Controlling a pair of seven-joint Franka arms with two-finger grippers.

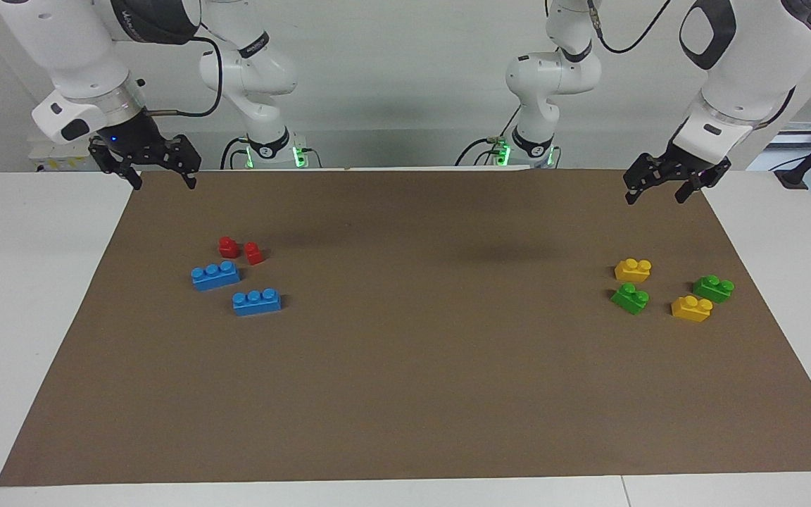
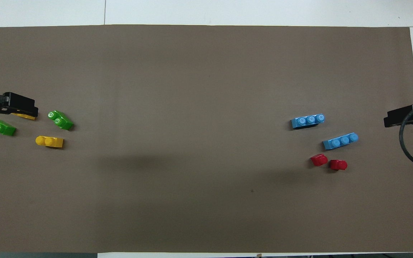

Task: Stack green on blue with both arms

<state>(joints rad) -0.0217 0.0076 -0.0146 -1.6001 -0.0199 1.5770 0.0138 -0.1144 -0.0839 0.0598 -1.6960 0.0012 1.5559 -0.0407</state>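
Note:
Two green bricks (image 1: 630, 297) (image 1: 713, 288) lie on the brown mat toward the left arm's end; they also show in the overhead view (image 2: 61, 120) (image 2: 0, 127). Two blue bricks (image 1: 215, 274) (image 1: 256, 301) lie toward the right arm's end, also seen from overhead (image 2: 341, 140) (image 2: 307, 120). My left gripper (image 1: 655, 197) hangs open and empty in the air over the green and yellow group, touching nothing; from overhead (image 2: 20, 107) it covers part of a yellow brick. My right gripper (image 1: 164, 183) hangs open and empty over the mat's edge at its own end (image 2: 402, 117).
Two yellow bricks (image 1: 633, 269) (image 1: 691, 308) lie among the green ones. Two small red bricks (image 1: 228, 246) (image 1: 254, 253) lie beside the blue ones, nearer to the robots. The brown mat (image 1: 405, 366) covers most of the white table.

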